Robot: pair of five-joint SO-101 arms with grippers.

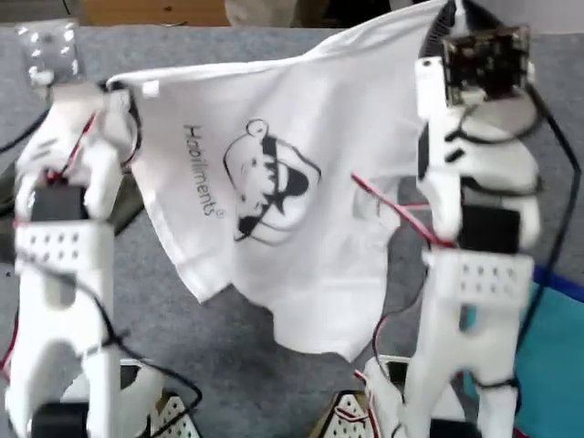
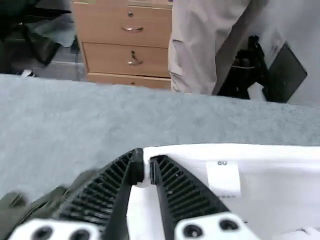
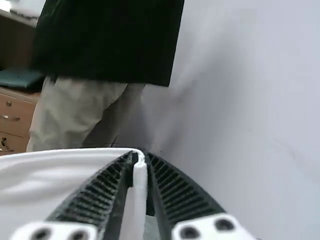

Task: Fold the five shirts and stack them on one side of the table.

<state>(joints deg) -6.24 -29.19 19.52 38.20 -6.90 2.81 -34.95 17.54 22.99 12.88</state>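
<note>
1. Closest to the left wrist camera are the two black ribbed fingers of the left gripper (image 2: 145, 169). They stand narrow, almost together, and between their tips they pinch the upper edge of the white shirt (image 2: 270, 200).
2. Just beside this pinch, a small white label (image 2: 223, 178) is sewn under the same edge of the shirt.
3. On the right gripper (image 3: 139, 161) the fingers are also narrow. A thin white fold of the shirt stands between them from the tips down toward the camera, so I read this as a firm hold.
4. From the high view I see the shirt spread out between the two arms. The left arm holds the corner near the label, and the right arm holds the other end, raised toward the top of that picture.
5. A black drawing of a face (image 1: 272, 182) and one line of print lie on the side of the shirt that is turned to the high camera.
6. Below, the loose edge of the shirt hangs over the grey table (image 1: 182, 342), between the two arm bases. I cannot tell if it touches the table or not.
7. Beside the base of the right arm lies a blue-green thing (image 1: 557, 365), partly hidden; I cannot tell what it is.
8. Beyond the far edge of the table stands a wooden chest of drawers (image 2: 127, 45).
</note>
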